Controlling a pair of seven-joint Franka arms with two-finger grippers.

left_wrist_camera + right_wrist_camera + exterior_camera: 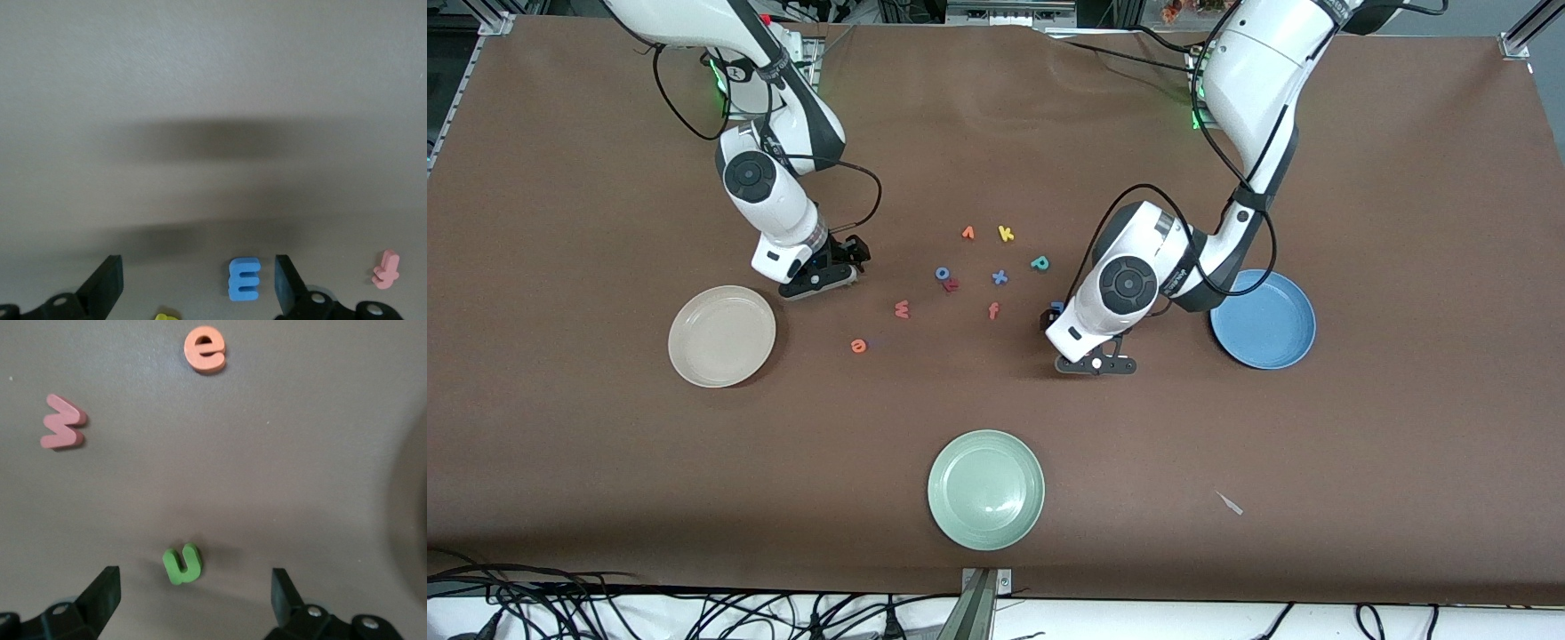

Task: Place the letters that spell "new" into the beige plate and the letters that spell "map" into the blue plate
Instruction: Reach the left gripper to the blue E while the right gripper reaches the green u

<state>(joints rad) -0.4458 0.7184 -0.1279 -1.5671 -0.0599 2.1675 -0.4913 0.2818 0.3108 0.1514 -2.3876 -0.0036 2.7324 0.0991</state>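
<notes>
Brown table covering [996, 133] carries the beige plate [721, 336] toward the right arm's end and the blue plate [1264, 319] toward the left arm's end. From the left wrist, the left gripper [199, 287] is spread wide and empty around the blue m [244, 279]. From the right wrist, the right gripper [193, 595] gapes empty around the green u [182, 563], with the salmon-red w [63, 422] and orange e [205, 349] apart.

Even overhead lighting; soft shadows fall on the table [560, 222] beneath both arms. Wrist views appear dimmer, slightly soft, with a broad blurred shadow band ahead of the left gripper [199, 283].
</notes>
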